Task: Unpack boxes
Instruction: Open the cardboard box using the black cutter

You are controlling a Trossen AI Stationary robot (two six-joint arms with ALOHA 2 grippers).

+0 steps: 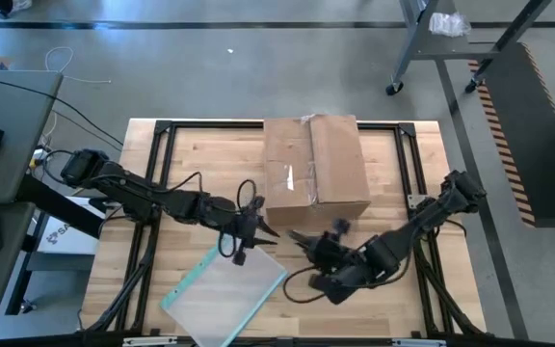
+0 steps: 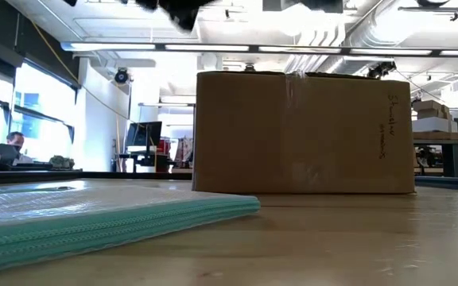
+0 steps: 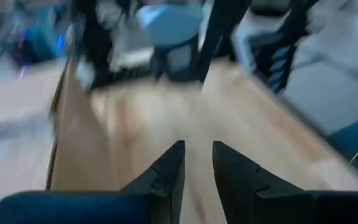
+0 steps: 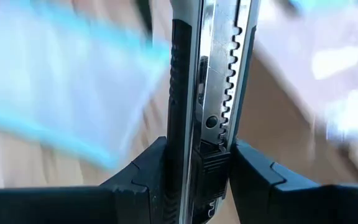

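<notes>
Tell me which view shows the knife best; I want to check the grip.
The right wrist view: the knife fills it, clamped in the right pincer. The high view shows only a small dark shape; the others show nothing.

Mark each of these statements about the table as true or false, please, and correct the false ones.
1. The right gripper holds a utility knife. True.
2. The cardboard box has its flaps open. False: the flaps are closed, with clear tape on the seam.
3. The clear pouch with a teal edge lies on top of the box. False: it lies flat on the table, nearer the front edge than the box.
4. The left gripper holds nothing. True: its fingers stand slightly apart with nothing between them.
</notes>
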